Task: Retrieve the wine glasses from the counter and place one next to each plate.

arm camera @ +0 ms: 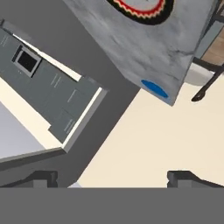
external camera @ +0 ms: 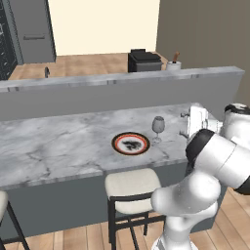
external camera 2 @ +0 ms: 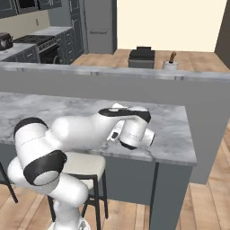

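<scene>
One wine glass (external camera: 158,128) stands upright, stem vertical, just beside the red-rimmed plate (external camera: 131,143); tool (arm camera: 112,177) gapes empty.

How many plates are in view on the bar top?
2. The red-rimmed plate lies mid-bar beside a wine glass; the blue plate sits near the bar's far end in the hand view. Others may be hidden behind the arm.

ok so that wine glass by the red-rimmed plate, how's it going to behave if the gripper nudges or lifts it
The wine glass stands upright on a thin stem and small foot, so a sideways nudge would probably tip it. It looks clear and thin-walled, so likely light, fragile and slippery. It stands just beside the plate, so a fall could hit that.
</scene>
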You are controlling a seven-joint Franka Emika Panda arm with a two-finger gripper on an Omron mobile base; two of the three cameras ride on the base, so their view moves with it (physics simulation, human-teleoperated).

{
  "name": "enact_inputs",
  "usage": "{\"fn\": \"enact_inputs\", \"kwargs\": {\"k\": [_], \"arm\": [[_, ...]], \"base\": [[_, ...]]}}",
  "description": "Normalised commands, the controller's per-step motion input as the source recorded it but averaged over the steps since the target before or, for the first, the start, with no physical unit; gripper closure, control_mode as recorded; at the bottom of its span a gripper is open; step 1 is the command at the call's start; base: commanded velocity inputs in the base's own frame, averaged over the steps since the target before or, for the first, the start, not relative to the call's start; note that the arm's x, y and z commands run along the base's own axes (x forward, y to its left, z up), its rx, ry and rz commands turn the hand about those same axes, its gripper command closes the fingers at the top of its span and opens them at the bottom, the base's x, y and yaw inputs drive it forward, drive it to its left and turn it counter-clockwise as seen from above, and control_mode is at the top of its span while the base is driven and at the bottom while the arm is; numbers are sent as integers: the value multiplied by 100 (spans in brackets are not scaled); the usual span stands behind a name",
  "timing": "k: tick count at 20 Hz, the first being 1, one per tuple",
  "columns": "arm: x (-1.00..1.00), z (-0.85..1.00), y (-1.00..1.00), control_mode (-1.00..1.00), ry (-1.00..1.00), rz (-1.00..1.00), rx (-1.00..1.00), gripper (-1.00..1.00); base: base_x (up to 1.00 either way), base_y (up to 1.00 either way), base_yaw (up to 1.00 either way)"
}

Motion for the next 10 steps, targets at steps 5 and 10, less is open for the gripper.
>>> {"fn": "enact_inputs", "kwargs": {"k": [5, 10], "arm": [[-58, 72, 48, -100, 0, 0, 1, -100], [-52, 31, 48, -100, -2, 0, 1, -100]], "base": [[0, 0, 0], [0, 0, 0]]}}
